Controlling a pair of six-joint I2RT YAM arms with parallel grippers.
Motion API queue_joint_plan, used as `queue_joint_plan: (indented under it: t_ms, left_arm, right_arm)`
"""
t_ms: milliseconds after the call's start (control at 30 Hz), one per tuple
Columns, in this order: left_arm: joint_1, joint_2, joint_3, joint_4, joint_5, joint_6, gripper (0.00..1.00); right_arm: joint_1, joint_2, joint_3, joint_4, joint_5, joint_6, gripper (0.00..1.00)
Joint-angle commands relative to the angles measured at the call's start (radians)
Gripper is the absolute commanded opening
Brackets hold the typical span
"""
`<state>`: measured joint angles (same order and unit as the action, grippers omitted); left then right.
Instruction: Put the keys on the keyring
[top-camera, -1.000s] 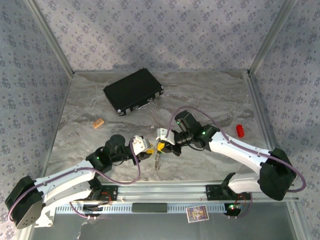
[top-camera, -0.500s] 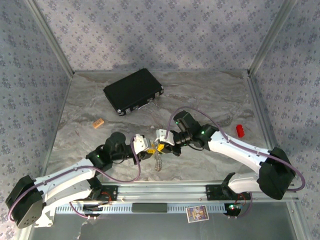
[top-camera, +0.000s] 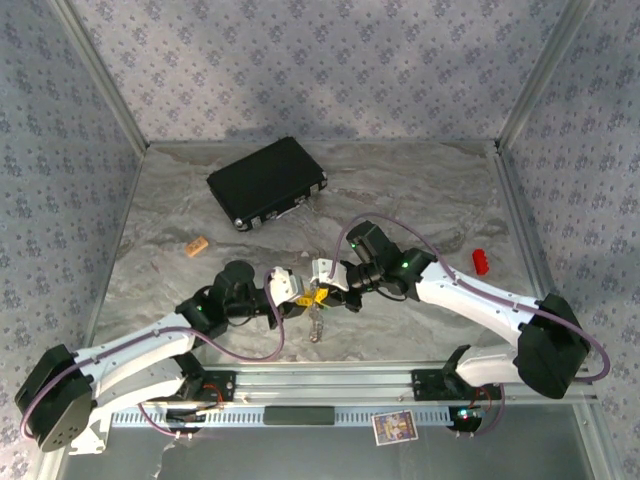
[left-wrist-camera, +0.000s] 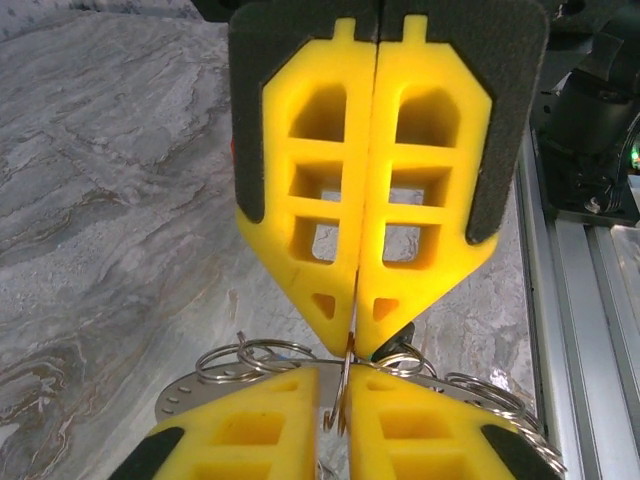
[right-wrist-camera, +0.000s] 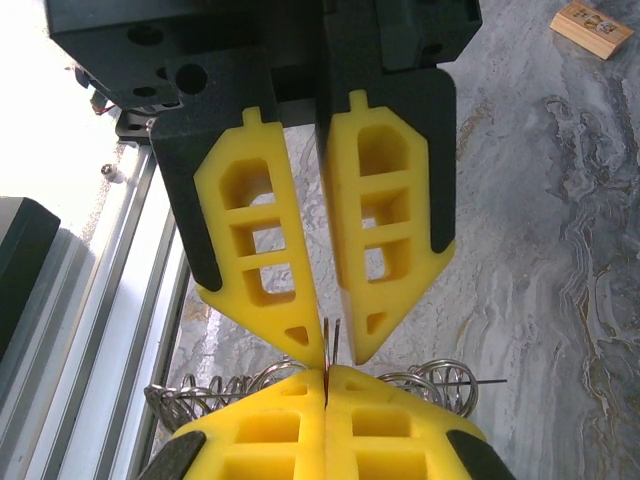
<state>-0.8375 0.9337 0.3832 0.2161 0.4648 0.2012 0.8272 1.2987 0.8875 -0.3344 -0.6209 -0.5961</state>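
Top view: both arms reached inward and met tip to tip low over the marble table (top-camera: 420, 190), near its front middle. The left gripper (top-camera: 298, 297) and right gripper (top-camera: 322, 291) were almost touching. The keyring (top-camera: 316, 322) hung just below the meeting point, close above the table surface.

Left wrist view: the left arm's own fingers (left-wrist-camera: 250, 430) stood narrow, with only a slit between the pads. A thin metal loop (left-wrist-camera: 341, 400) ran edge-on through that slit. It was probably one of the keyring's own loops, though the view was too close to be sure. The opposing right fingers (left-wrist-camera: 300, 200) were pressed flat together and pinched a wire at their tips. Coiled wire loops (left-wrist-camera: 255, 355) fanned out to either side. A flat grey plate (left-wrist-camera: 180, 398) with small holes showed at lower left.

Right wrist view: the right arm's own fingers (right-wrist-camera: 260, 430) were closed tight on a thin sliver of metal. The left fingers (right-wrist-camera: 250, 240) converged on the same spot from above. Wire loops spread out behind both pairs.

Elsewhere on the table:
- A black case (top-camera: 266, 183) lay at the far left of centre, well apart from the grippers.
- A small wooden block (top-camera: 196, 245) lay to the left.
- A red piece (top-camera: 481, 261) lay near the right edge.
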Motion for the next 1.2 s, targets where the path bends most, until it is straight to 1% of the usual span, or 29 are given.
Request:
queue_joint_plan:
  t_ms: [0, 133, 167, 200, 233, 333, 433, 667, 933, 1067, 1167]
  left_arm:
    - [0.006, 0.012, 0.035, 0.007, 0.059, 0.007, 0.1]
    - [0.008, 0.013, 0.036, 0.005, 0.07, 0.004, 0.0]
    - [0.008, 0.011, 0.034, 0.005, 0.068, 0.003, 0.0]
    - [0.008, 0.008, 0.033, 0.006, 0.066, -0.002, 0.0]
    - [0.008, 0.004, 0.029, 0.009, 0.062, -0.008, 0.0]
    - [0.008, -0.011, 0.016, 0.019, 0.044, -0.03, 0.0]
    - [0.008, -0.021, 0.004, 0.034, 0.032, -0.052, 0.0]
    - [0.008, -0.025, -0.011, 0.062, 0.029, -0.081, 0.0]
    - [0.008, -0.016, -0.013, 0.068, 0.029, -0.088, 0.0]
    - [0.008, -0.016, -0.012, 0.072, 0.029, -0.086, 0.0]
    - [0.008, -0.015, -0.012, 0.072, 0.03, -0.087, 0.0]
  right_arm:
    - [0.012, 0.01, 0.037, 0.01, -0.022, -0.011, 0.0]
    - [0.008, 0.0, 0.028, 0.011, -0.005, 0.005, 0.0]
    - [0.003, -0.008, 0.021, 0.012, 0.001, 0.014, 0.06]
    - [-0.002, -0.022, 0.01, 0.013, 0.006, 0.026, 0.16]
    - [-0.008, -0.039, -0.004, 0.018, 0.011, 0.04, 0.22]
    - [-0.023, -0.098, -0.055, 0.024, 0.034, 0.074, 0.3]
    - [-0.026, -0.144, -0.098, 0.025, 0.047, 0.108, 0.34]
    - [0.007, -0.15, -0.159, 0.082, 0.065, 0.171, 0.35]
    - [0.045, -0.109, -0.182, 0.182, 0.163, 0.198, 0.35]
    - [0.052, -0.099, -0.183, 0.201, 0.171, 0.206, 0.31]
    - [0.052, -0.1, -0.181, 0.199, 0.17, 0.202, 0.24]
